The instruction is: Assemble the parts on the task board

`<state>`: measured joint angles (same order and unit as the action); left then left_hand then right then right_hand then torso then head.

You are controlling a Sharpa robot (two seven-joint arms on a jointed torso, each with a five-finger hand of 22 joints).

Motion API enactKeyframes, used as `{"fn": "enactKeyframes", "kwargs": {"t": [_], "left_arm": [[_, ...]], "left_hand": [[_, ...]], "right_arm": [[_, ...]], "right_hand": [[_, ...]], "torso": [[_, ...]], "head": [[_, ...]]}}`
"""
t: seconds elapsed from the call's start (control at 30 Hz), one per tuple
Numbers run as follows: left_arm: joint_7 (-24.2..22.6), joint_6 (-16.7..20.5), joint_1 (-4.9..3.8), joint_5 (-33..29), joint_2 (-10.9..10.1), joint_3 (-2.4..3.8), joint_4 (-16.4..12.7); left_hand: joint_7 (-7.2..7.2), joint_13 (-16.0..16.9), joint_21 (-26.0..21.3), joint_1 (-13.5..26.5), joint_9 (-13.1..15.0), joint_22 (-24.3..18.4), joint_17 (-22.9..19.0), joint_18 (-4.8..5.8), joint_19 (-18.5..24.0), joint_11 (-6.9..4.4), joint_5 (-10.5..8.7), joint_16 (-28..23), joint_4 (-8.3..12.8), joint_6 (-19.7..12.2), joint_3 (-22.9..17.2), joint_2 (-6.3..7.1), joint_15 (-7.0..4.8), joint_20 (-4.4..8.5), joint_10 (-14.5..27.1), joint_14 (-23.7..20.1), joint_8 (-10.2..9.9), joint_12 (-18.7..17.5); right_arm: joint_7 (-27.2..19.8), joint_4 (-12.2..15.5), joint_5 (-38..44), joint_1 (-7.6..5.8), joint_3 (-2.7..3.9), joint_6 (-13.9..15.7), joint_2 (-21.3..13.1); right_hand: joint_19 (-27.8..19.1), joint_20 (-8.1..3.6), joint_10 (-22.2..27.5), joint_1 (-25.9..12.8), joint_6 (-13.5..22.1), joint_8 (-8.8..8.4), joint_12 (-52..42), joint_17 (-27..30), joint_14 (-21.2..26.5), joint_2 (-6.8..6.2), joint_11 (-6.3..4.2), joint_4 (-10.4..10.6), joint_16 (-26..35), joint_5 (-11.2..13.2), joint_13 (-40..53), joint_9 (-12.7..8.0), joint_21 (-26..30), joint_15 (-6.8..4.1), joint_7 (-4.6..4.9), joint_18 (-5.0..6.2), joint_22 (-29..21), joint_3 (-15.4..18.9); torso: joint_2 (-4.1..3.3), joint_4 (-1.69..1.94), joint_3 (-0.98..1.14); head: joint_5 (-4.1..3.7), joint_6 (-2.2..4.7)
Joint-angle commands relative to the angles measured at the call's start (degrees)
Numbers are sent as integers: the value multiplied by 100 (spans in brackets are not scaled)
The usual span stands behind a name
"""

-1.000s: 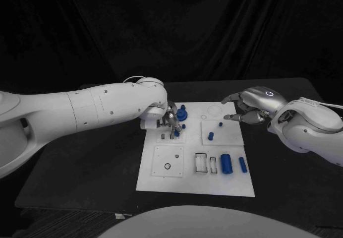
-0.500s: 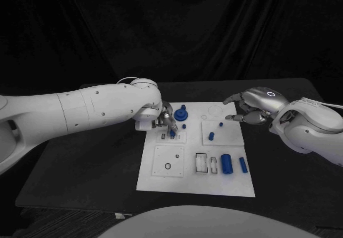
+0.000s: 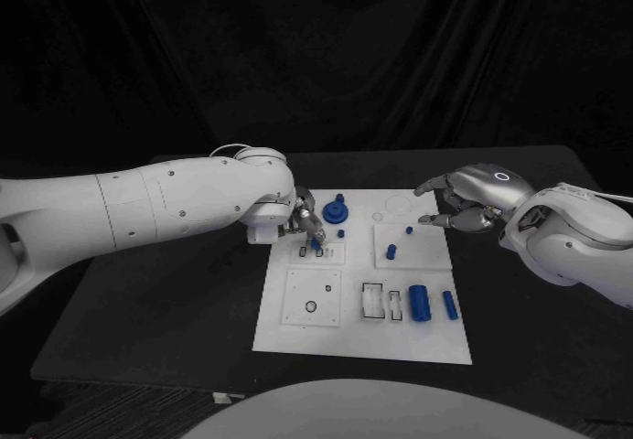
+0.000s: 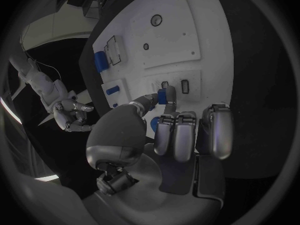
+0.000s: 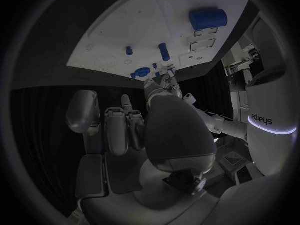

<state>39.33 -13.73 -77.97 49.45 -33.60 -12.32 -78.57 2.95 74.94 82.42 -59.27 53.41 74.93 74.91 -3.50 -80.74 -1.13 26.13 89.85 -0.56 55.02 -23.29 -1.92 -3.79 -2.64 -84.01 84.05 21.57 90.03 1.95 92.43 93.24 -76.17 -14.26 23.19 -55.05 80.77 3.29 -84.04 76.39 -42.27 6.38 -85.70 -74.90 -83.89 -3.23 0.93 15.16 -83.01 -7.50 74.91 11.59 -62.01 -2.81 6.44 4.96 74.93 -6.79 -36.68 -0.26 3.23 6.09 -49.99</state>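
The white task board lies in the middle of the black table. My left hand hovers over the board's far left panel and pinches a small blue part between thumb and a finger, just above that panel's slots. Right beside it stands a blue round part with a peg. My right hand hangs at the board's far right edge with its fingers curled in and nothing in them. The left hand is also seen across the board in the right wrist view.
On the board stand two small blue pegs and a short blue part. A thick blue cylinder and a thinner one lie near the right, next to two empty rectangular slots.
My left hand has drifted slightly to the left and away from me with the small blue part still pinched. The right hand has barely moved.
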Motion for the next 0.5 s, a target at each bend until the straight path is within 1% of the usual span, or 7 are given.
{"fn": "enactKeyframes", "kwargs": {"t": [0.03, 0.13, 0.27, 0.4, 0.5], "left_arm": [[129, 224, 7, -194, -16, 4, -27], [206, 230, 7, -474, -32, 4, -28], [250, 252, 8, -637, -48, 3, -46], [274, 262, 8, -710, -60, 3, -59], [280, 263, 9, -730, -65, 3, -65]], "left_hand": [[-72, 1506, 26, 82, 11, 577, 1509, 51, -32, -49, -16, 15, 126, 124, -191, -4, -34, 16, -599, 595, -38, -3], [-74, 1506, 17, 81, 15, 568, 1509, 48, -25, -52, -8, 15, 126, 128, -226, -22, -37, 20, -599, 595, -51, -3], [-71, 1506, -1, 83, 17, 549, 1509, 43, -7, -52, -2, 15, 127, 122, -250, -25, -37, 23, -599, 595, -66, -3], [-70, 1506, -4, 84, 17, 546, 1509, 42, -5, -52, -2, 15, 126, 121, -253, -25, -37, 23, -599, 595, -69, -3], [-70, 1506, -7, 85, 18, 543, 1509, 41, -2, -51, -2, 15, 125, 121, -257, -26, -37, 23, -599, 595, -70, -3]], "right_arm": [[139, 12, 39, 18, 4, -86, -13], [151, 19, 39, 19, 4, -103, -18], [157, 23, 39, 20, 4, -114, -22], [159, 20, 39, 21, 4, -125, -17], [160, 21, 39, 21, 4, -130, -15]], "right_hand": [[-46, -8, -148, -9, -53, -13, 34, -799, -403, 65, -26, -18, 40, -28, 972, -5, 36, -30, -1, 58, 724, 2], [-48, -8, -140, -10, -55, -14, 44, -795, -402, 68, -27, -18, 44, -29, 961, -7, 46, -30, -2, 59, 721, 3], [-49, -8, -137, -10, -55, -15, 47, -793, -402, 69, -27, -18, 46, -29, 957, -7, 50, -30, -2, 60, 720, 3], [-46, -8, -137, -9, -57, -15, 47, -792, -402, 70, -27, -19, 48, -30, 957, -8, 44, -30, -3, 58, 721, 3], [-46, -8, -137, -9, -57, -15, 47, -792, -402, 70, -27, -19, 48, -30, 957, -8, 44, -30, -3, 58, 721, 3]], "torso": [[1, 1, -3], [-7, -2, -11], [-13, -9, -12], [-16, -15, -3], [-17, -10, 1]], "head": [[4, -1], [15, -1], [28, -1], [41, -1], [45, -1]]}}
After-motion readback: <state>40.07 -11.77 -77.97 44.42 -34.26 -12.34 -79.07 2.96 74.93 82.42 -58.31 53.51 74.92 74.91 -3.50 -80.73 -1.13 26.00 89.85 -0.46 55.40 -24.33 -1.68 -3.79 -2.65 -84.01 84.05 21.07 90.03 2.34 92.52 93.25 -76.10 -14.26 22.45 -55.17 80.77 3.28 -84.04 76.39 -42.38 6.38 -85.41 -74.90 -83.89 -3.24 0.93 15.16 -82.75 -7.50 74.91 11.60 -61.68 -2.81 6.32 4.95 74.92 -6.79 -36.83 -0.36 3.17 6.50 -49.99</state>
